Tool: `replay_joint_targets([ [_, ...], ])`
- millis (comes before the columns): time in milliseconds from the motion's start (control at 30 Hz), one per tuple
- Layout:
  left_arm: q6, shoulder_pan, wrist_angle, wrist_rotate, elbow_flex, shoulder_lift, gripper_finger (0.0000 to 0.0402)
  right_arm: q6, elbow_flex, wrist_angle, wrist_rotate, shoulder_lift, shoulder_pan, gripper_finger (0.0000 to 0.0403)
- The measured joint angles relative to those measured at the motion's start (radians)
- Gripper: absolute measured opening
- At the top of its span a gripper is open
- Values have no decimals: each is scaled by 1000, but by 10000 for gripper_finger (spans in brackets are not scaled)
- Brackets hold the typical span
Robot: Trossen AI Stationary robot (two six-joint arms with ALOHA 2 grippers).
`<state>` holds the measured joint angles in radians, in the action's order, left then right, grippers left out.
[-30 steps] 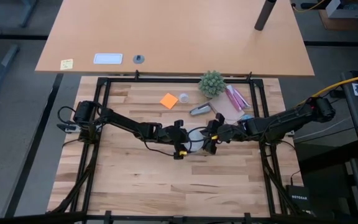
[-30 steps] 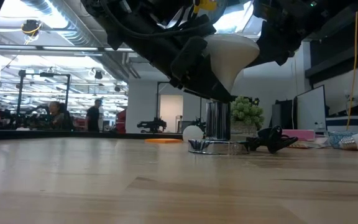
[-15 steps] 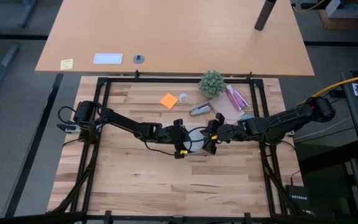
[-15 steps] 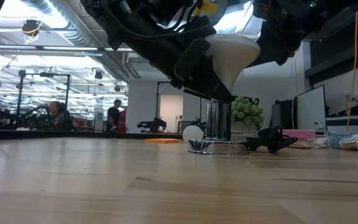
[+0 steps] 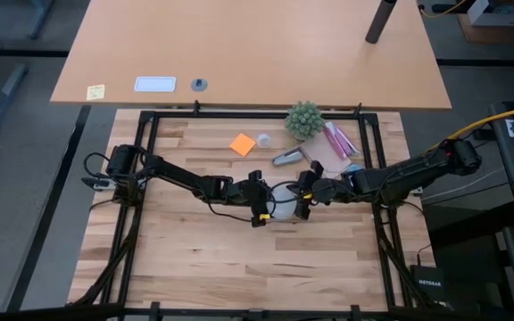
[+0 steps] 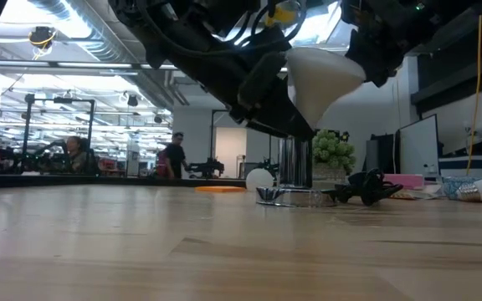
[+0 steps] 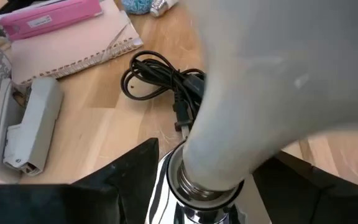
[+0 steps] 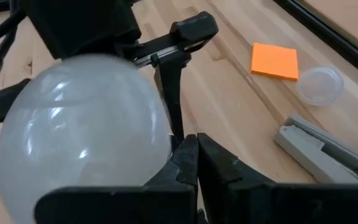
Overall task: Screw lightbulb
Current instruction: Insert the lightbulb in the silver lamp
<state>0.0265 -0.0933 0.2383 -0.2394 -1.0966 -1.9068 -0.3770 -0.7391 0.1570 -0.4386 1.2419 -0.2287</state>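
The white frosted lightbulb (image 6: 320, 75) stands neck down over the chrome socket column (image 6: 294, 163), which rises from the silver round base (image 6: 284, 197) at mid-table. The bulb's metal thread (image 7: 205, 182) sits at the socket's mouth. My left gripper (image 5: 266, 203) comes from the table's left and is part open around the socket's top. My right gripper (image 5: 298, 200) comes from the right and is shut beside the bulb's round head (image 8: 82, 127). The black cord (image 7: 160, 81) lies coiled beside the base. My left gripper has one finger (image 7: 132, 177) on each side of the socket's top (image 7: 179, 193), just under the bulb's neck, coming slanted down from the table's left. The base stays on the table. My right gripper has its shut fingers beside the bulb's round head (image 8: 148, 143), coming from the table's right. The bulb is neck down, leaning a little, with its thread at the socket.
A grey oblong metal object (image 5: 286, 158), an orange note (image 5: 242, 144), a small clear cup (image 5: 263, 140), a potted plant (image 5: 303, 119) and pink items (image 5: 337, 141) lie toward the far edge. Bare wood shows near the front edge (image 5: 239, 259). People move in the room behind.
The bulb's head has shifted slightly toward the table's right, and my right gripper and the base have barely moved. My left gripper stays at the socket.
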Motion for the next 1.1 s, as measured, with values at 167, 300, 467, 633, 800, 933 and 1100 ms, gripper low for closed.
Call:
replay_joint_targets([
  [167, 3, 0, 10, 0, 0, 0, 239, -31, 0, -1, -18, 0, 0, 6],
  [300, 25, 0, 33, 0, 0, 0, 239, -39, 0, -12, -22, 0, 0, 6],
  [467, 28, 0, 52, 0, 0, 0, 239, -39, 0, -33, -22, 0, 0, 6],
  [633, 22, 0, 55, 0, 0, 0, 239, -10, 0, -20, -22, 0, 0, 6],
  [800, -21, -5, 82, 3, -1, 29, 239, 28, -39, 73, 23, -48, -1, 6],
  [933, -97, -16, 96, 78, -12, 46, 239, -46, -162, 339, 71, -91, -21, 6],
  [1100, -177, -18, 95, 216, -24, 47, 239, -174, -246, 472, 150, -95, -110, 5],
])
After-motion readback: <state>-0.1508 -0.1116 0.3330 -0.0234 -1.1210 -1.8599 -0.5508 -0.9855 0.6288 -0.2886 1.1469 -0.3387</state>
